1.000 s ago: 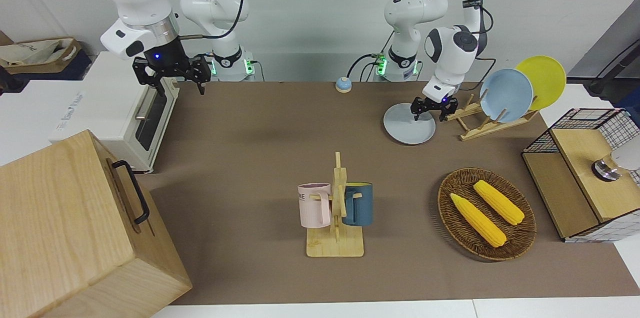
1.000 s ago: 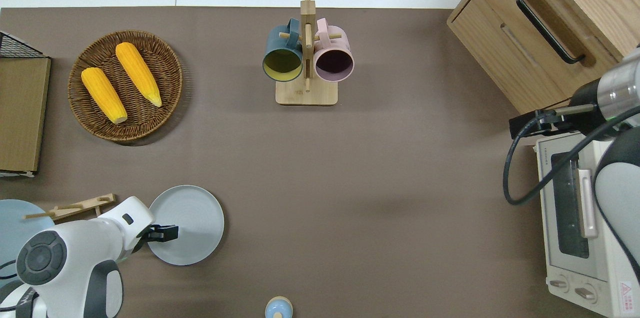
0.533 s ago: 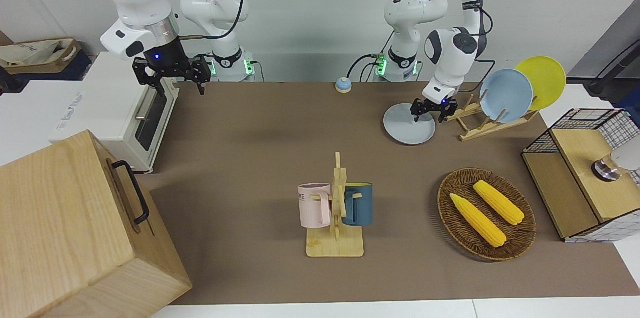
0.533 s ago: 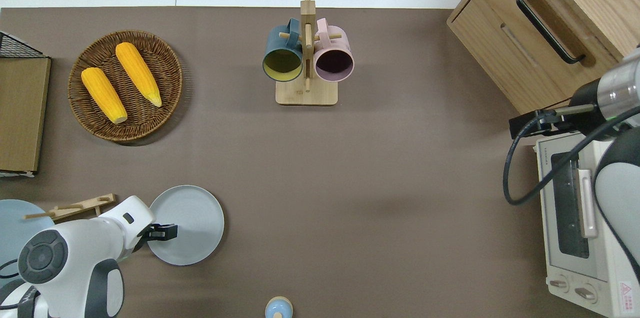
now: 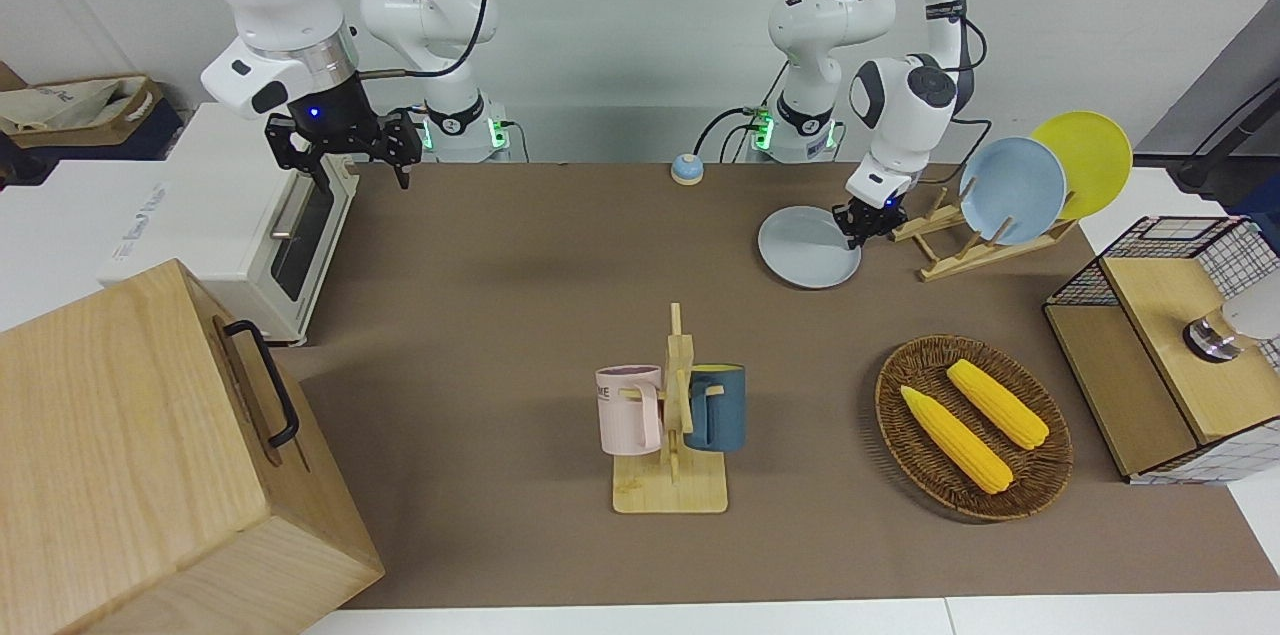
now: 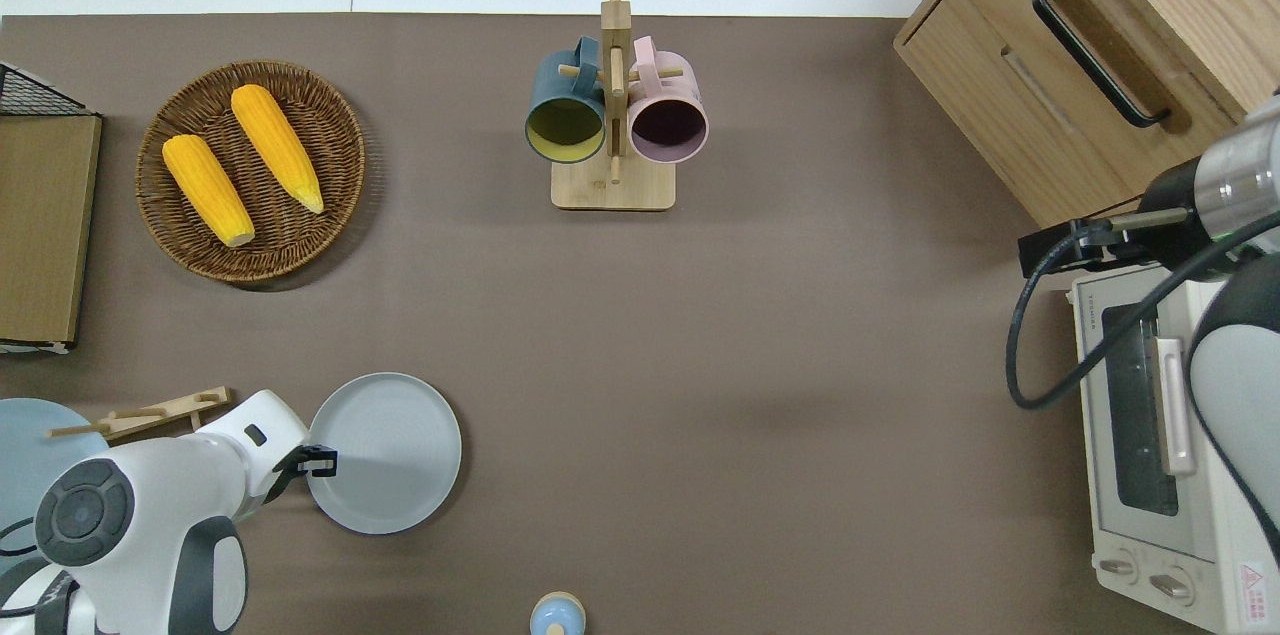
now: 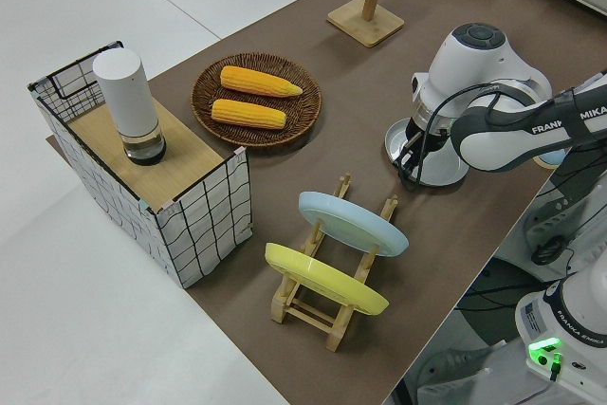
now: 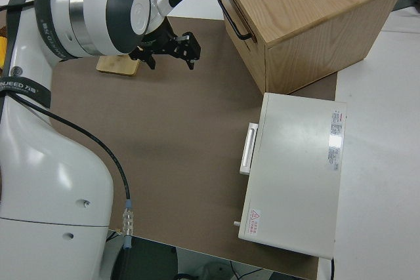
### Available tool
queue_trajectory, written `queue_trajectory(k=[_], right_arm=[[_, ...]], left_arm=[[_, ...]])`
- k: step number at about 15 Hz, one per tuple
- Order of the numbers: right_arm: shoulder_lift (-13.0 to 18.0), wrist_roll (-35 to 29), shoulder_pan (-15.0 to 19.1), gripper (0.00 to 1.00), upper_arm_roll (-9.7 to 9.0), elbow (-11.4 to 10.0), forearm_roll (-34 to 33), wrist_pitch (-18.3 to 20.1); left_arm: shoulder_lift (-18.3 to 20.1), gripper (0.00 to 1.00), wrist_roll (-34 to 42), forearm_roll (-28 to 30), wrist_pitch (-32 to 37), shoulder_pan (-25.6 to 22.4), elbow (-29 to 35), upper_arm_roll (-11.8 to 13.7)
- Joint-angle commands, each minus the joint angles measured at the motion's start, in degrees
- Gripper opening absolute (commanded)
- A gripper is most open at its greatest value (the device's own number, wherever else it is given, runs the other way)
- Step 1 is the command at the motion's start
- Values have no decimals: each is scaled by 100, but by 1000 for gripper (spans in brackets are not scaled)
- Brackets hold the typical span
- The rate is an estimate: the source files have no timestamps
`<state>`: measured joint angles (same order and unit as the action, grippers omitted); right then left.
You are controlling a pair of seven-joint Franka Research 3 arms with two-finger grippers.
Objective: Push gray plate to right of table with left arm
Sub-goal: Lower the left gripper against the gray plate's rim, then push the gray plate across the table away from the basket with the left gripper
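Overhead view: bare brown table (image 6: 760,345) fills the frame's middle, out to the toaster oven (image 6: 1160,435) at lower right. At lower left lies the gray plate (image 6: 385,452), round, flat, shallow-rimmed, beside the plate rack (image 6: 150,412). The left gripper (image 6: 318,462) touches its rim, fingers closing on it. The right arm is parked.

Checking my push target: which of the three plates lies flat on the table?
The pale gray round plate, beside the left gripper. The sky-blue plate and yellow plate stand tilted in the wooden rack.
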<state>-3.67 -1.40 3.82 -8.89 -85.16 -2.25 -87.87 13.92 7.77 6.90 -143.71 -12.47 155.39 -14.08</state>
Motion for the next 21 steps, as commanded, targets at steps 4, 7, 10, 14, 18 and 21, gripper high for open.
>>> queue_trajectory(k=[4, 7, 10, 14, 18, 21], right_arm=[[33, -18, 4, 983, 1, 8, 40, 59], [33, -18, 4, 983, 1, 8, 40, 59], [33, -18, 4, 983, 1, 8, 40, 59], [33, -18, 4, 983, 1, 8, 40, 59], [33, -18, 4, 983, 1, 8, 40, 59], [33, -18, 4, 983, 1, 8, 40, 59]], left_arm=[[-293, 0, -4, 84, -298, 60, 0, 11], [-407, 0, -266, 127, -359, 314, -52, 10], [-539, 0, -881, 136, -447, 797, -114, 10], [-863, 0, -2102, 136, -798, 1763, -254, 10], [-1127, 0, -3087, 93, -808, 2467, -623, 10], [-1242, 0, -3553, 75, -808, 2828, -817, 10]])
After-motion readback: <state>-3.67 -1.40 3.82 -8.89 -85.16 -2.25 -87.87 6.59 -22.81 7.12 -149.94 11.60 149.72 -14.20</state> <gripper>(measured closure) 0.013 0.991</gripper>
